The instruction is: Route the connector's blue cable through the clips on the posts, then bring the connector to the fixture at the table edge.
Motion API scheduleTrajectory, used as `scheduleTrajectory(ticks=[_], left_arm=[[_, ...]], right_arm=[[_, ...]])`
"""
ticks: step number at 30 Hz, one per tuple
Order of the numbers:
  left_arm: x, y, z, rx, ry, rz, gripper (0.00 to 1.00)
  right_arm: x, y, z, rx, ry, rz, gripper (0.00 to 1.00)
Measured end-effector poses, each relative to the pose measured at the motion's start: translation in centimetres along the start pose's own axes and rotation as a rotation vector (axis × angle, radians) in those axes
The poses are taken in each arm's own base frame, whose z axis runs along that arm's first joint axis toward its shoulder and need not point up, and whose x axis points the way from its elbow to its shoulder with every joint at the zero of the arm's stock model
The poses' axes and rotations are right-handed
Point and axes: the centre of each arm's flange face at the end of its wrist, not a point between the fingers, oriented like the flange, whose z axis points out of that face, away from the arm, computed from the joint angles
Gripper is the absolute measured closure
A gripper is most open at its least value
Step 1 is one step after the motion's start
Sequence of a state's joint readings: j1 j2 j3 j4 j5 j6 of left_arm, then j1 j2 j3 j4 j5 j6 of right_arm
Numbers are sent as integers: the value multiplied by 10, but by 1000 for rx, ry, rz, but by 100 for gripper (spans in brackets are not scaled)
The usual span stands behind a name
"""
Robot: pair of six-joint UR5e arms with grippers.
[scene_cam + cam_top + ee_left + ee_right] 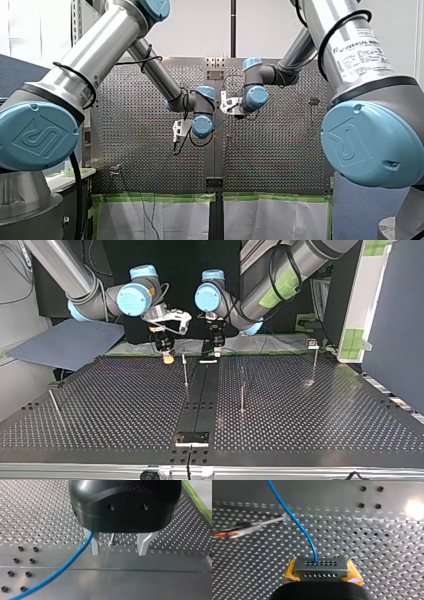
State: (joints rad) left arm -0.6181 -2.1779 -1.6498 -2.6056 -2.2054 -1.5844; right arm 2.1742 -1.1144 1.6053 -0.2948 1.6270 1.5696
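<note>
Connector (321, 566) — small, rigid, likely light; clamped in right pincer (322, 573), yellow pads (354, 572). Blue cable (294, 520) — thin, floppy; runs ahead from connector, passes beside left pincer (119, 547), spread wide, empty. Best held near connector.

Two arms (135, 297), four posts (242, 395), one connector (321, 566), one blue cable (295, 522).

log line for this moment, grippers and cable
left gripper open, empty | right gripper shut on connector | blue cable leaves connector, passes beside a left finger, ungripped
</note>
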Motion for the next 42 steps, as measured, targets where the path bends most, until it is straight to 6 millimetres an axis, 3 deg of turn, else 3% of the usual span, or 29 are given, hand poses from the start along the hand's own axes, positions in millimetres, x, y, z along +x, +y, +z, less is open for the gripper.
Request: scheduleTrajectory(ticks=[9, 21, 30, 42], left_arm=[[0, -1, -2, 3, 0, -3, 86], [21, -2, -8, 18, 7, -5, 86], [44, -10, -3, 32, -1, -13, 86], [59, -19, -5, 54, 9, -3, 86]], right_arm=[[-29, -8, -15, 8, -14, 5, 100], [-66, 18, -24, -77, -19, 25, 100], [-117, 37, -32, -111, -75, 19, 100], [-123, 61, -25, -111, -69, 45, 100]])
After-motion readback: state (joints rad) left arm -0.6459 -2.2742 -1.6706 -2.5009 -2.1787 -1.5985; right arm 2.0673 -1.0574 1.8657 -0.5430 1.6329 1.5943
